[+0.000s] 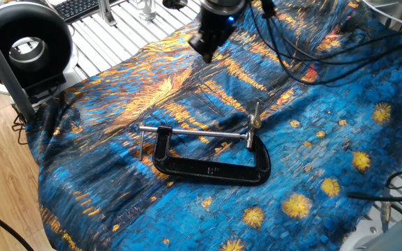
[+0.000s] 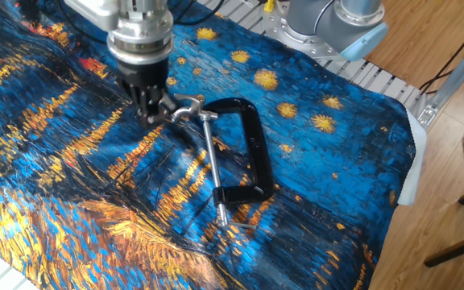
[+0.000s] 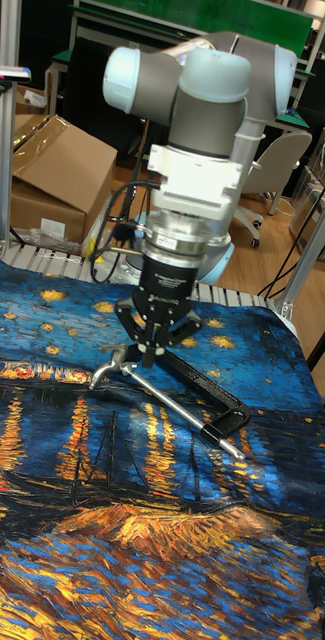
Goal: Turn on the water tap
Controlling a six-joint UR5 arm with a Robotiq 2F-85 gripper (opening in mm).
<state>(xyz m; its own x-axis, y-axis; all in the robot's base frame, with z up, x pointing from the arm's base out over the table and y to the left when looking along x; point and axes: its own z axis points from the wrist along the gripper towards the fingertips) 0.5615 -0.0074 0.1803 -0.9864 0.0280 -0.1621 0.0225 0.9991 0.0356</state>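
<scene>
The water tap [image 1: 255,120] is small and silver with a curved spout, at the end of the long screw of a black C-clamp [image 1: 211,169] that lies flat on the blue painted cloth. The other fixed view has the water tap [image 2: 188,108] just right of my gripper [image 2: 153,110], and the tall fixed view shows the water tap [image 3: 112,364] slightly left of my gripper [image 3: 148,357]. My gripper [image 1: 206,51] hangs above the cloth, behind the tap. Its fingers meet at a point, shut with nothing between them.
The cloth [image 1: 117,104] covers the table and drapes over its edges. A black round device [image 1: 23,42] and a keyboard [image 1: 79,7] sit at the far left. Cables [image 1: 292,49] trail behind my arm. The arm's base [image 2: 337,24] stands beyond the clamp.
</scene>
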